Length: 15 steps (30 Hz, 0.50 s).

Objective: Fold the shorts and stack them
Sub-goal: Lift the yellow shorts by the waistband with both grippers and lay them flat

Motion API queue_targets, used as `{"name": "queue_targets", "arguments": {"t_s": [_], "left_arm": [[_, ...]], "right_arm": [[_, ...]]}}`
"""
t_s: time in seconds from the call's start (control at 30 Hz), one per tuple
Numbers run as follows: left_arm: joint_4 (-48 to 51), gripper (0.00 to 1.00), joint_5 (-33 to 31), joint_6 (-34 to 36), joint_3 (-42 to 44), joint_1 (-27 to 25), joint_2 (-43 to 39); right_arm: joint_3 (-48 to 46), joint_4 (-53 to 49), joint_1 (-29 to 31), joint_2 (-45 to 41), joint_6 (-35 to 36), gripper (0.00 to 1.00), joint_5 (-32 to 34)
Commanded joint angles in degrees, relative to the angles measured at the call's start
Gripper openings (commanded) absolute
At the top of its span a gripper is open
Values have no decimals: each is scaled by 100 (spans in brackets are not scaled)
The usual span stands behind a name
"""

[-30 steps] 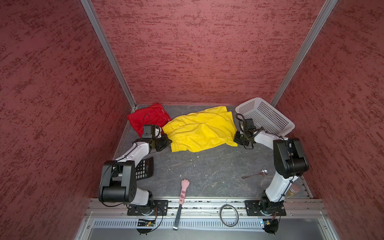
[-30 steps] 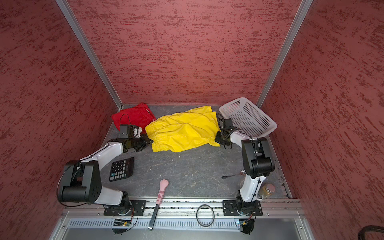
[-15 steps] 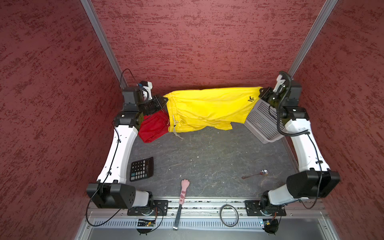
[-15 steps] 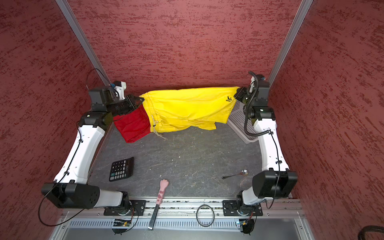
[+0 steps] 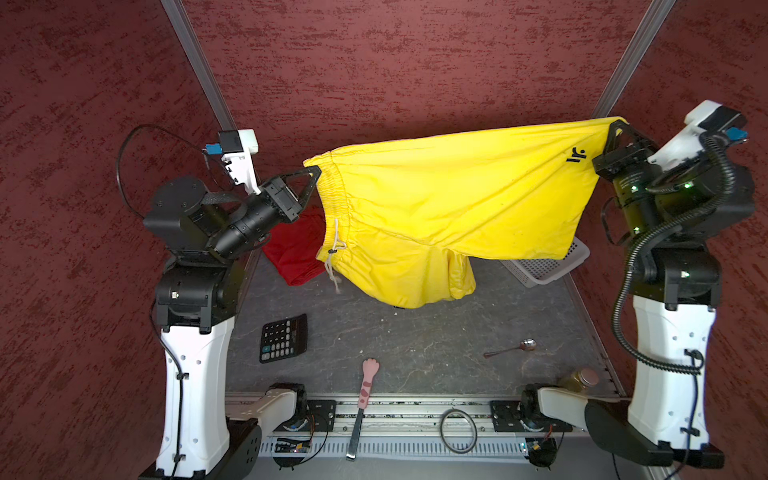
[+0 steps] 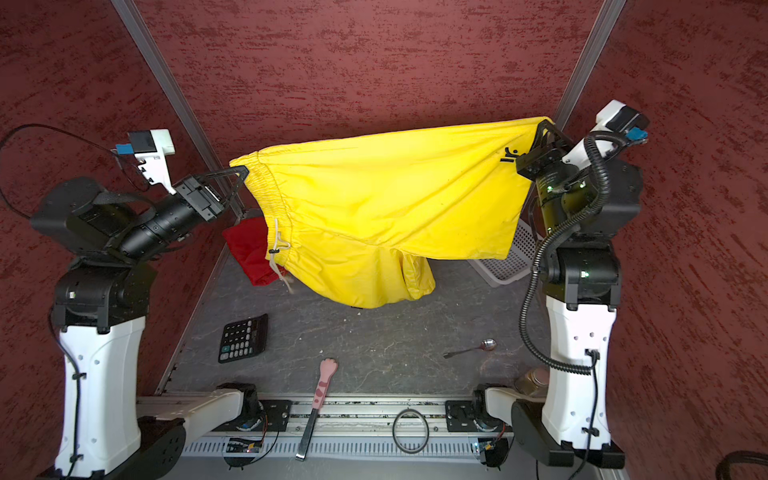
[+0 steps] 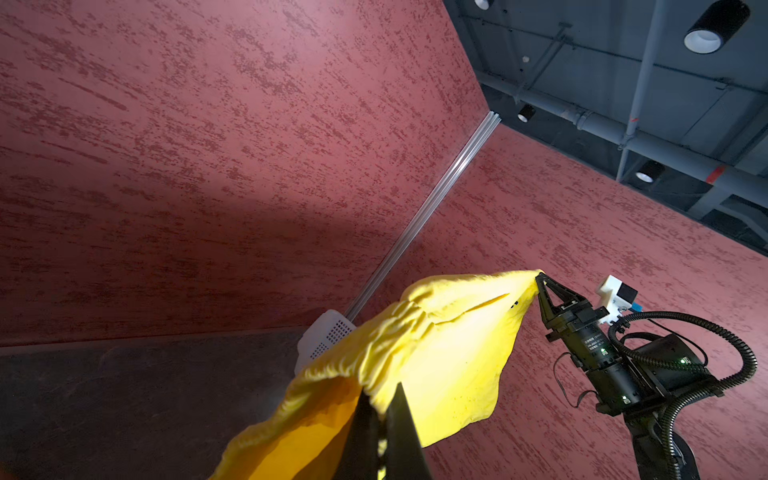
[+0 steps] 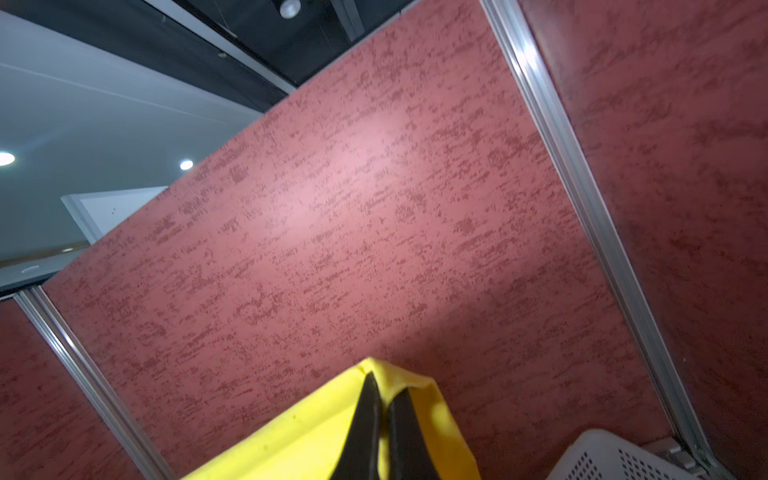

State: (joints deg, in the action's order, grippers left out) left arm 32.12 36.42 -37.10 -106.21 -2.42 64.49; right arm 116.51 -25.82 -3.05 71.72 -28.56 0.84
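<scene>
— In both top views, what held the bright yellow thin-fabric shorts?
— The left tool clamped the waistband corner, the right tool a leg hem; they hung stretched above the grey tabletop. The plain red fabric shorts lay crumpled beneath, back left.
— Left wrist view?
— Jaws closed on yellow waistband.
— Right wrist view?
— Jaws closed on yellow hem; a white perforated plastic basket showed too.
</scene>
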Motion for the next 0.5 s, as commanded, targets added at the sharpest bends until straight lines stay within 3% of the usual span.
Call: {"name": "queue_targets", "arguments": {"t_s": [0.0, 0.1, 0.23, 0.33, 0.47], "left_arm": [[-291, 0, -196, -277, -162, 57, 2], [-288, 0, -327, -162, -139, 57, 95], [-363, 0, -467, -108, 330, 136, 311], [-691, 0, -566, -141, 1308, 196, 353], [-1147, 0, -797, -166, 2764, 274, 566]], "right_arm": [[621, -350, -91, 342, 199, 0, 883], [1099, -578, -91, 903, 239, 0, 821], [1677, -1108, -88, 2042, -17, 0, 163], [1040, -869, 2, 2470, -194, 0, -315], [-255, -42, 419, 2848, 16, 0, -158]]}}
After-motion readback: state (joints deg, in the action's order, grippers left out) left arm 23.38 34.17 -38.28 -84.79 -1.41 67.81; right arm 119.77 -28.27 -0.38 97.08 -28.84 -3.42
